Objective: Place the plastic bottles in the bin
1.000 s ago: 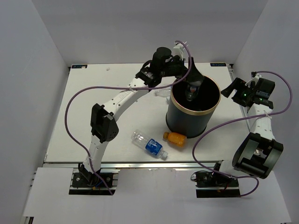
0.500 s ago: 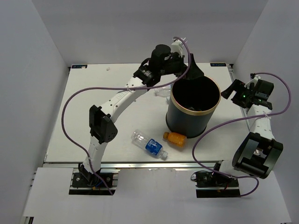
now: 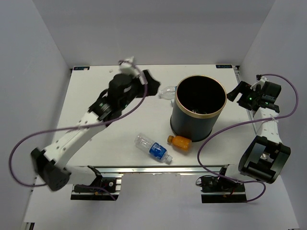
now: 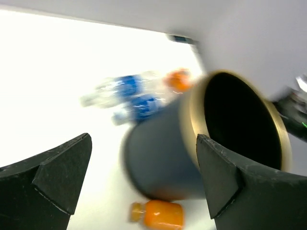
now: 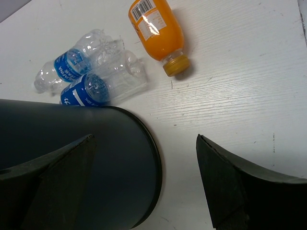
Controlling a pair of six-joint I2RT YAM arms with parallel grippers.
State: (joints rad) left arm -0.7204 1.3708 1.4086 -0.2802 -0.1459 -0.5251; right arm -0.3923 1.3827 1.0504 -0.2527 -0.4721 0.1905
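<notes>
Left of black gold-rimmed cylindrical bin [image 3: 200, 125], my left end effector [image 3: 152, 82] has swung away, released, empty. Five remain: blue-labelled clear bottle [image 3: 154, 149], small orange bottle [image 3: 180, 142], two clear bottles and another orange bottle behind bin.

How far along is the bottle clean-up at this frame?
Done: a pale object glints inside the bin, probably one bottle. In hand: nothing; the left gripper and right gripper are both open and empty. Left: the blue-label bottle, orange bottle, two clear bottles and another orange bottle by the bin's far side lie on the table.
</notes>
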